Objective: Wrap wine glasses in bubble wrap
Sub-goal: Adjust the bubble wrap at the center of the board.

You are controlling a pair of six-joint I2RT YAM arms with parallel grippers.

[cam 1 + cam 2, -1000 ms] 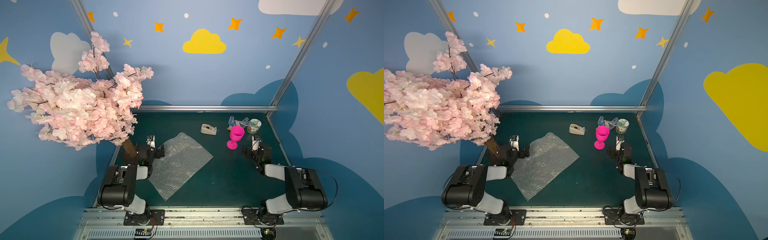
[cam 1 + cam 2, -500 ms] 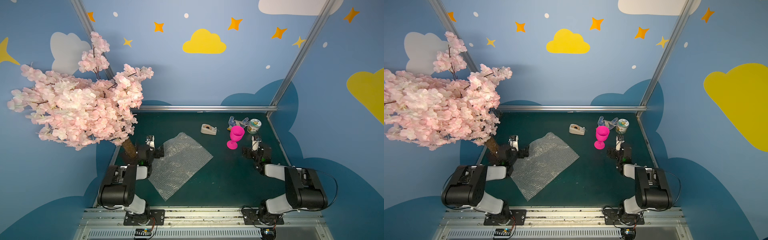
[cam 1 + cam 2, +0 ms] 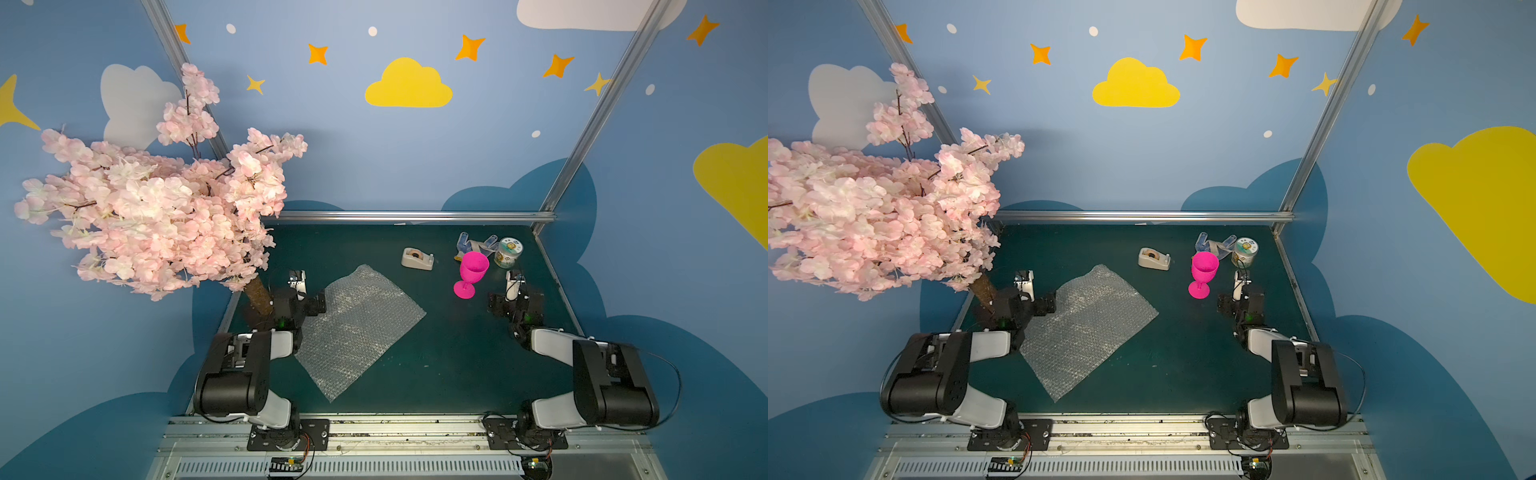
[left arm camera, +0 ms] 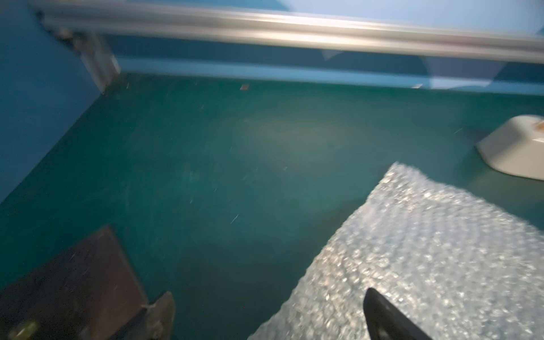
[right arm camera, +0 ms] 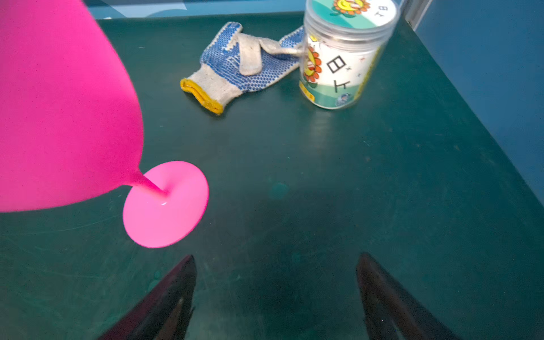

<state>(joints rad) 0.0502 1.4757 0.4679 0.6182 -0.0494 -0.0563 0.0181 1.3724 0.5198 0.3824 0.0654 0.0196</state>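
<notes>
Pink goblet (image 3: pixel 473 270) stands upright on the tabletop (image 3: pixel 457 353), right of frame centre, near the right jaws, which are wide and empty, apparently ready to grasp it. Bubble wrap (image 3: pixel 357 328) lies flat at centre to receive it; left jaws wide, empty, at its upper-left edge

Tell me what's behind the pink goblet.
Behind the pink goblet, farther back on the table, are a blue-dotted work glove and an upright printed can. In both top views the goblet's bowl covers part of the glove.
</notes>
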